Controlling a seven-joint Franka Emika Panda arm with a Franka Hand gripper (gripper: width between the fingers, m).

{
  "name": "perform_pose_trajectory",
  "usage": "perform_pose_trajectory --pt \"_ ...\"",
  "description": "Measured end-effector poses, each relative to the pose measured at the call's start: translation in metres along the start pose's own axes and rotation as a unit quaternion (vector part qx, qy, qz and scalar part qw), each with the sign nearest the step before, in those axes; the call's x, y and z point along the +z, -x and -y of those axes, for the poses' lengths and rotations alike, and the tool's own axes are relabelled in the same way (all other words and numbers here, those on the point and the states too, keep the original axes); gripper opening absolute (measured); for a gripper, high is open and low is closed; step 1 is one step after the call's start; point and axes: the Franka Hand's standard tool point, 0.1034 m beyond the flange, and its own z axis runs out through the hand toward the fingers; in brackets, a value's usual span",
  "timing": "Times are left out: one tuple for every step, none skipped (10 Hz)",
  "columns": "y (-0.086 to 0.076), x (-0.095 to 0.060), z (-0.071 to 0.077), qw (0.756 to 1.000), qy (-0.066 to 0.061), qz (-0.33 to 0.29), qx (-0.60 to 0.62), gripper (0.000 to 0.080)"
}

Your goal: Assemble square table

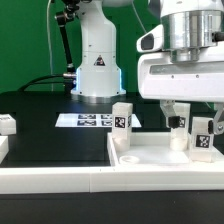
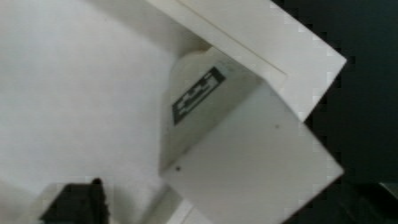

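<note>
Counting left to right in the exterior view: one loose leg [image 1: 7, 123] on the black surface, one upright leg [image 1: 122, 119] on the tabletop [image 1: 150, 160], two more at its right end, nearest leg [image 1: 201, 135] directly below the gripper [image 1: 188, 108]. Four legs, one top. Gripper jaws wide, holding nothing; that leg's long axis is vertical.

I'm seeing no readable words or numbers anywhere. I'm only making out black-and-white square tags: two are showing on the leg [image 1: 122, 117] standing at the tabletop's [image 1: 150, 158] far left corner, one on the leg [image 1: 202, 137] at the exterior view's right, several on the marker board [image 1: 92, 120], and one on the leg [image 2: 231, 130] filling the wrist view.
</note>
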Motion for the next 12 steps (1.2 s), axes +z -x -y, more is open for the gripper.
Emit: perform_pose_trajectory --pt "0.002 0.000 0.000 0.998 0.010 -0.003 -0.061 0.0648" --pt "0.004 -0.001 0.001 0.994 0.020 -0.003 -0.107 0.0648" --pt "0.004 -0.002 0.002 0.988 0.024 -0.004 -0.155 0.0648" --pt "0.008 -0.001 0.004 0.978 0.022 -0.003 -0.209 0.0648" --pt "0.012 0.000 0.006 0.975 0.021 -0.001 -0.220 0.0648" --pt "0.014 0.000 0.007 0.964 0.023 -0.002 -0.265 0.0648" --pt "0.016 0.000 0.008 0.954 0.022 0.000 -0.298 0.0648" --pt "0.020 0.000 0.010 0.954 0.021 0.002 -0.298 0.0648" --pt "0.023 0.001 0.010 0.955 0.022 0.003 -0.295 0.0648" --pt "0.021 0.000 0.010 0.955 0.022 0.003 -0.294 0.0648" --pt "0.020 0.000 0.010 0.956 0.022 0.002 -0.293 0.0648" --pt "0.019 0.000 0.010 0.956 0.022 0.002 -0.293 0.0510"
